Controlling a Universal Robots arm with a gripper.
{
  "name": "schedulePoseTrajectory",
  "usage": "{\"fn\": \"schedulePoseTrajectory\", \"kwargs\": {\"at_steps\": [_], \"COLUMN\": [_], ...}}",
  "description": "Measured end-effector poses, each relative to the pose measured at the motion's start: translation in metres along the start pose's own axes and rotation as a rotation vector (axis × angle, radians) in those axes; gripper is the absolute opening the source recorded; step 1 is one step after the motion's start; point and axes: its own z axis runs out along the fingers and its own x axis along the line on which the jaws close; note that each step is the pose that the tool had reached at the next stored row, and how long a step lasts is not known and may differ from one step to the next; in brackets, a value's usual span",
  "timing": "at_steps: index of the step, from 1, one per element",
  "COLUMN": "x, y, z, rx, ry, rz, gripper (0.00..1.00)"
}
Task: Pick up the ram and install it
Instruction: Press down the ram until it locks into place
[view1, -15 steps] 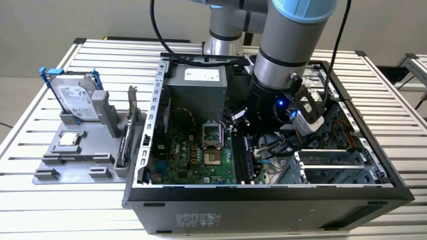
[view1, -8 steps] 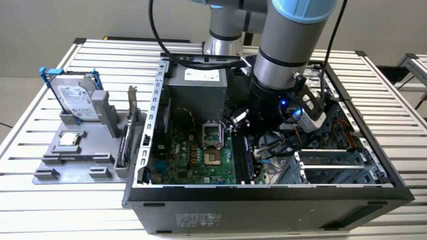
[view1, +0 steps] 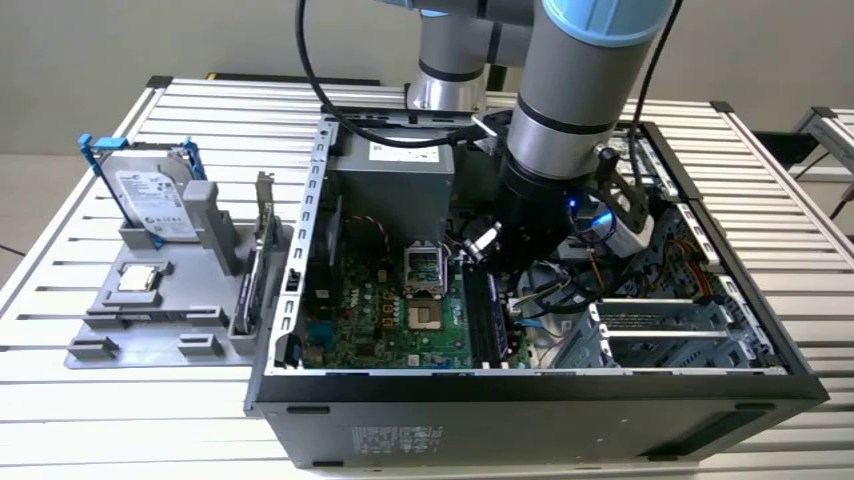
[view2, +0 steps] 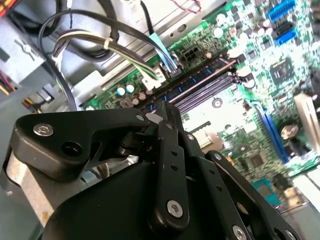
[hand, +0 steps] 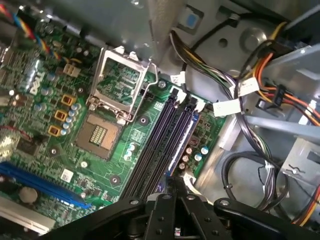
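Slatted metal table (view1: 80, 400), open computer case (view1: 534, 405); gripper (hand: 175, 184) pinched shut on blue ram (hand: 184, 145) standing in motherboard (hand: 145, 120) slot.

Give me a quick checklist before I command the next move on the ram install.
1. Tool over the memory slots: ok, it sits just above their near end in the first wrist view.
2. Ram seated: cannot tell. A blue edge runs along the slot nearest the cables.
3. Slot latches at the far end: cannot tell whether open or locked.
4. Cable bundle off the slots: ok, it lies beside them, not across.
5. Arm inside the case without touching its walls: cannot tell.
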Motion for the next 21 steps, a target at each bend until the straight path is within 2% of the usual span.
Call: {"fn": "schedulePoseTrajectory", "kwargs": {"at_steps": [21], "x": [0.0021], "y": [0.0012], "z": [0.0024], "rx": [0.0028], "ry": [-0.0119], "rz": [-0.358], "gripper": [0.00]}}
